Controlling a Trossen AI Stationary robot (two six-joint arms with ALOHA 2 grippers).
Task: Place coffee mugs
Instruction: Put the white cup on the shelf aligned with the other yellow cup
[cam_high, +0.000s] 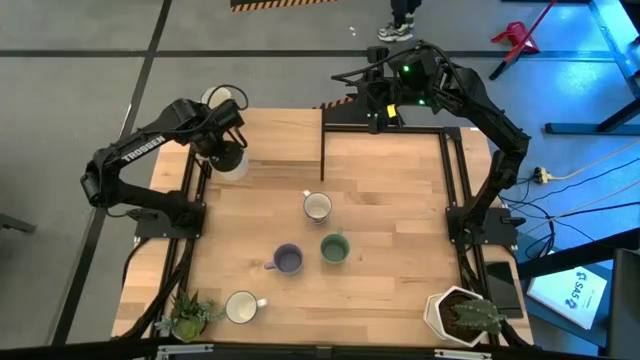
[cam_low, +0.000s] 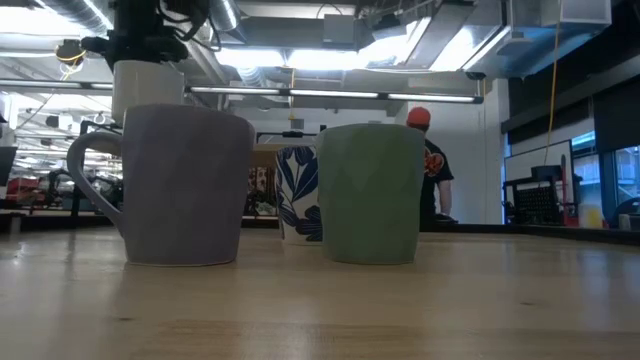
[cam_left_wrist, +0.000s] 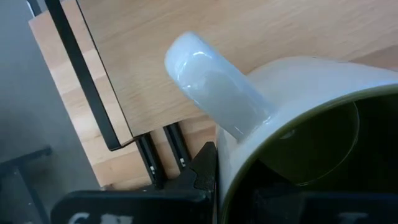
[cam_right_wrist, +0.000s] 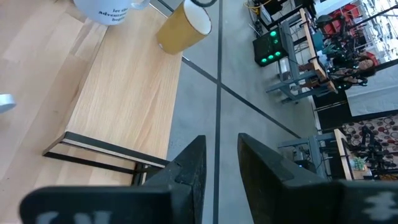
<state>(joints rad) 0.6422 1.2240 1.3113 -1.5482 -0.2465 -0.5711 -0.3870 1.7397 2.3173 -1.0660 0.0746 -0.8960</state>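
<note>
Left claw (cam_high: 228, 148) is pinching a white mug (cam_high: 231, 160) with an olive-green inside (cam_left_wrist: 311, 162) by its rim, over the bench's (cam_high: 390, 200) far left corner. Further in stand a cream mug (cam_high: 317, 207), purple-blue mug (cam_high: 288, 260), green mug (cam_high: 334, 248) and another white mug (cam_high: 241, 307). Right claw (cam_right_wrist: 219, 163) waits beyond the far edge, fingers slightly apart, empty.

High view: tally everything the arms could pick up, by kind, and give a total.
Coffee mugs: 6
Plants: 2
Total: 8
</note>
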